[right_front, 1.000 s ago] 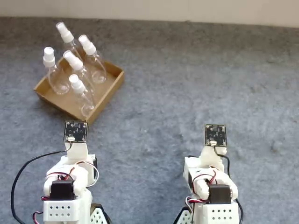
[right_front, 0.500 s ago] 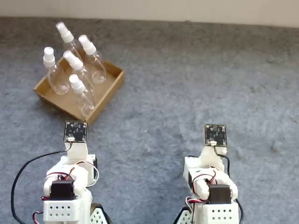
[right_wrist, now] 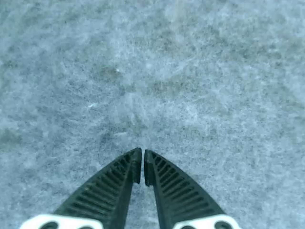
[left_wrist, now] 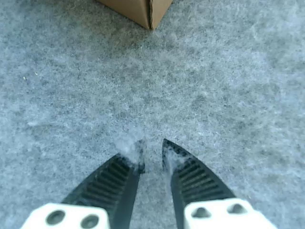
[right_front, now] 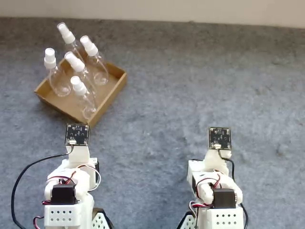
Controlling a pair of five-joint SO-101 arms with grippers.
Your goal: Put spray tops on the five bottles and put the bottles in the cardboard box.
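The cardboard box (right_front: pixel 110 94) stands at the far left of the grey carpet and holds several clear bottles, each with a white spray top. One bottle (right_front: pixel 86 99) lies nearest the front and another (right_front: pixel 96 65) leans towards the back. The left arm (right_front: pixel 77 157) is folded back just in front of the box. My left gripper (left_wrist: pixel 152 153) hovers low over bare carpet, all but shut with a thin gap and nothing in it. A corner of the box (left_wrist: pixel 143 9) shows beyond it. My right gripper (right_wrist: pixel 143 164) is shut on nothing over bare carpet.
The right arm (right_front: pixel 219 160) sits folded at the front right. Grey carpet (right_front: pixel 205 81) stretches across the middle and right. A pale wall strip (right_front: pixel 190 9) runs along the far edge.
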